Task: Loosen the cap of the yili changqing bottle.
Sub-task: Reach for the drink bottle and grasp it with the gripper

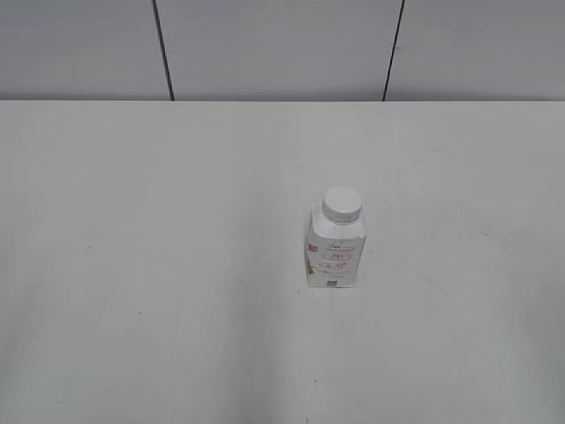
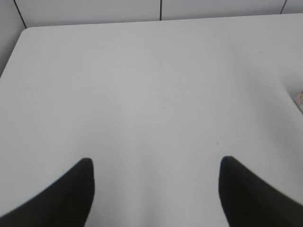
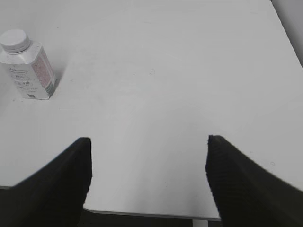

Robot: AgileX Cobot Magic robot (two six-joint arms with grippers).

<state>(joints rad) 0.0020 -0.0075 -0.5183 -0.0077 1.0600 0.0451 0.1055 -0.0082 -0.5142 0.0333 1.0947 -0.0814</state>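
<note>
The yili changqing bottle (image 1: 335, 252) stands upright on the white table, a little right of centre in the exterior view. Its white ribbed cap (image 1: 342, 205) sits on the neck. The bottle also shows at the upper left of the right wrist view (image 3: 29, 68) with its cap (image 3: 15, 40), and a sliver of it shows at the right edge of the left wrist view (image 2: 299, 99). My left gripper (image 2: 156, 163) is open and empty over bare table, far left of the bottle. My right gripper (image 3: 149, 142) is open and empty near the table's front edge, well away from the bottle. Neither gripper shows in the exterior view.
The white table (image 1: 177, 265) runs to a grey panelled wall (image 1: 282, 44) at the back. Its front edge (image 3: 142, 213) lies just under my right gripper, and its rounded far left corner (image 2: 26, 32) shows in the left wrist view.
</note>
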